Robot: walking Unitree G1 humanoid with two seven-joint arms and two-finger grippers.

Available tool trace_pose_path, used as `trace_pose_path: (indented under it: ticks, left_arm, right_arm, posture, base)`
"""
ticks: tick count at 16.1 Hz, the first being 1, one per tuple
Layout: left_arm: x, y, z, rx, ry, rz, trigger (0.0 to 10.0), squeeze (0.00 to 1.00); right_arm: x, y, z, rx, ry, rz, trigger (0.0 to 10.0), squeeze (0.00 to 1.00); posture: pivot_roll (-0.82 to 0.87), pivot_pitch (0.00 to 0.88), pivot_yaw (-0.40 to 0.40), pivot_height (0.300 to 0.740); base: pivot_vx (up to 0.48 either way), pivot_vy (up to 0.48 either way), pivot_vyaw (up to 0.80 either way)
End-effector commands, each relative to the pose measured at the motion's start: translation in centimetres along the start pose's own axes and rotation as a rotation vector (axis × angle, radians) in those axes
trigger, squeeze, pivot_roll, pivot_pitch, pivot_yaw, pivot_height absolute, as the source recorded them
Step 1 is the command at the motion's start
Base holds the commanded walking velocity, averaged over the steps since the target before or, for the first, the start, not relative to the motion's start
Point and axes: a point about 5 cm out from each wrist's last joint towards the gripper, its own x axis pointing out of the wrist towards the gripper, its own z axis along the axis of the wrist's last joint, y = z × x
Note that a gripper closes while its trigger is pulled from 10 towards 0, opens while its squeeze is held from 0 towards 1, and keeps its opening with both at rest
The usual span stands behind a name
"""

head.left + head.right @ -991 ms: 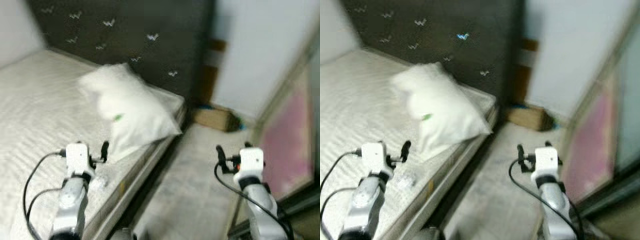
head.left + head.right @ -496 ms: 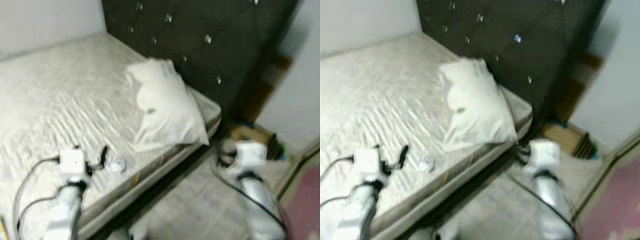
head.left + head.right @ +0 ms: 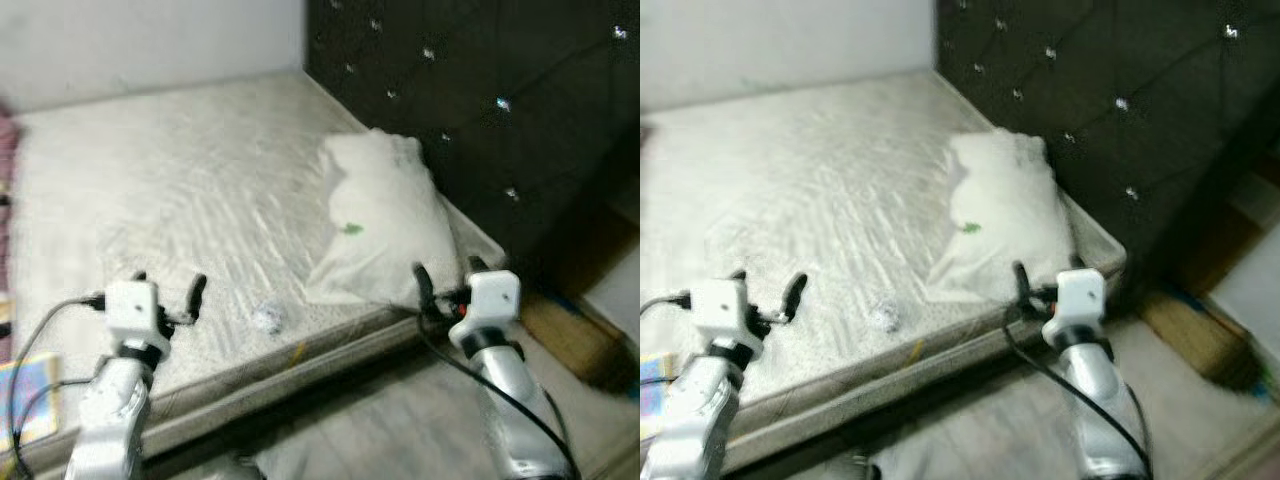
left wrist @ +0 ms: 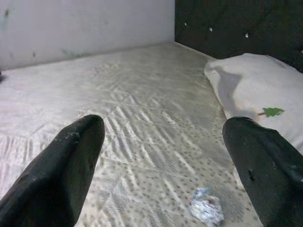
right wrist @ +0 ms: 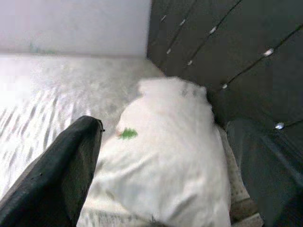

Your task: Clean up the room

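On the bed: crumpled wrapper lay near pillow.
Left hand: spread open, empty, near wrapper.
Right hand: open, empty, beside pillow.

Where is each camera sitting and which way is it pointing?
Left eye view: on the head, looking down at the mattress, pillow and headboard; both silver arms show, with the left gripper and right gripper.
Right eye view: beside it, same scene, slightly shifted.
Left wrist view: along the left gripper's open jaws, over the mattress toward a crumpled wad.
Right wrist view: along the right gripper's open jaws, toward the pillow.
Shared: pillow, mattress and headboard appear in all four.
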Motion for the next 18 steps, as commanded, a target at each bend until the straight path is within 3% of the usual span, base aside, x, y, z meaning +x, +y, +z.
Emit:
trace_pose_path:
  ticks: [1,11,13,18]
  left_arm:
    - [-0.3,0.2,-0.1,0.009,0.022,-0.003,10.0,0.00]
    - [-0.4,0.2,0.2,-0.013,0.037,0.014,10.0,0.00]
    - [-0.5,0.2,0.3,-0.014,0.036,0.019,10.0,0.00]
    - [-1.1,0.3,0.2,-0.019,0.041,0.004,10.0,0.00]
  right_arm:
    - [0.0,-0.2,0.4,0.007,-0.004,-0.007,10.0,0.00]
    - [0.2,-0.4,1.5,0.012,-0.023,-0.034,10.0,0.00]
    - [0.0,-0.8,2.0,0.066,-0.052,-0.053,10.0,0.00]
    - [-0.5,-1.5,1.5,0.043,-0.011,-0.123,10.0,0.00]
  posture:
    - [0.01,0.041,-0.064,0.740]
    - [-0.01,0.080,-0.058,0.740]
    - [-0.02,0.087,-0.059,0.740]
    - [-0.01,0.101,-0.054,0.740]
  base:
    - [0.000,0.000,0.80]
    - [0.000,0.000,0.80]
    - [0.000,0.000,0.00]
    - [0.000,0.000,0.00]
